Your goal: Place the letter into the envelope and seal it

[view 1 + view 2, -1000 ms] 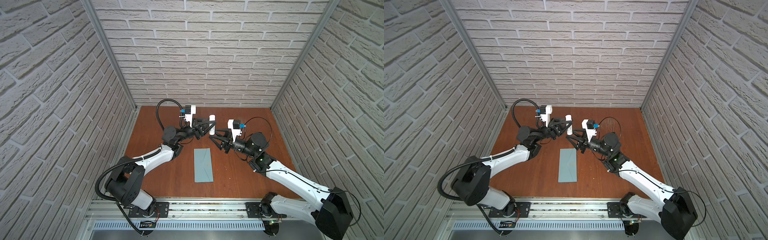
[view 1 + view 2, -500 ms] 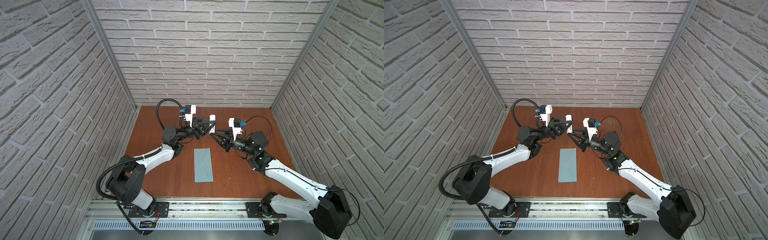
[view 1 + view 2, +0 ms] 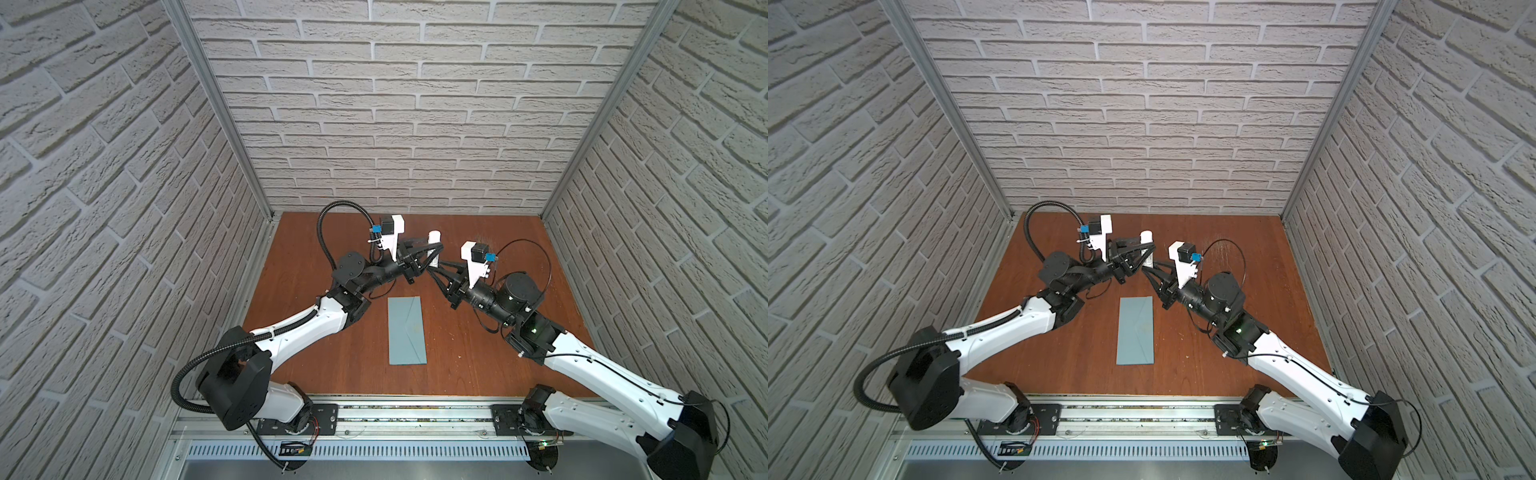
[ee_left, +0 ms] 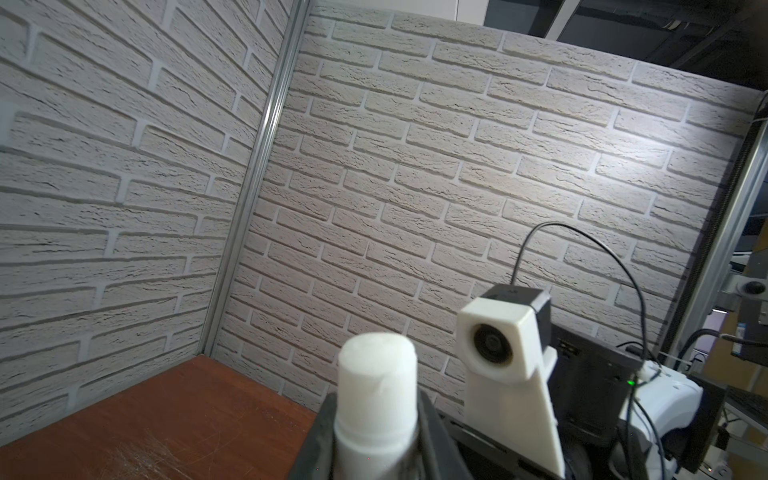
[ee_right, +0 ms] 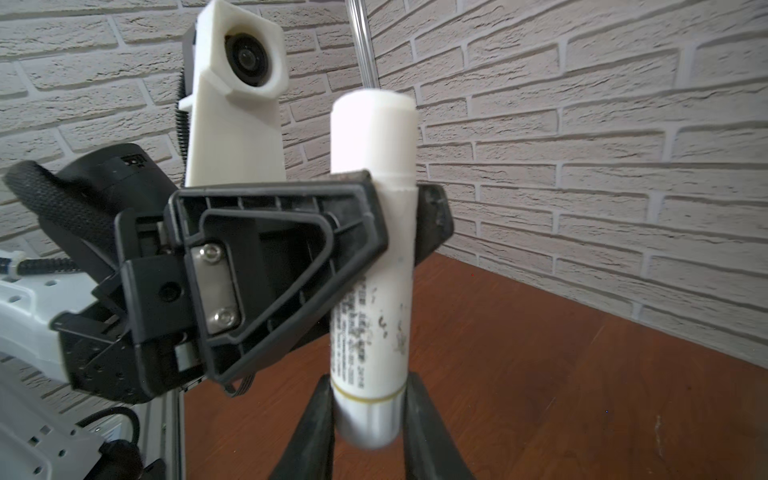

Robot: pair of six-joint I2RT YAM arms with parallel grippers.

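The left arm [image 3: 299,332] reaches from the near left corner toward the far middle of the worktop [image 3: 478,353]. The left jaws are clamped on a white stick [image 3: 434,237] and grip it just below its cap. In the left wrist view the cap [image 4: 376,370] rises between the two dark fingers.

The envelope [image 3: 407,330] lies flat on the worktop, on the near side of the stick and about in the middle. Its long side runs near to far and its V-shaped seams face up. Neither arm touches it, and it lies well apart from the stick.

In the right wrist view the stick stands upright above the worktop. The right jaws are closed on its grey lower end [image 5: 365,428], with one finger pressed against each side. The two sets of jaws thus hold the same stick, the left ones high and the right ones low. The right arm [image 3: 602,374] runs back from there to the near right corner.
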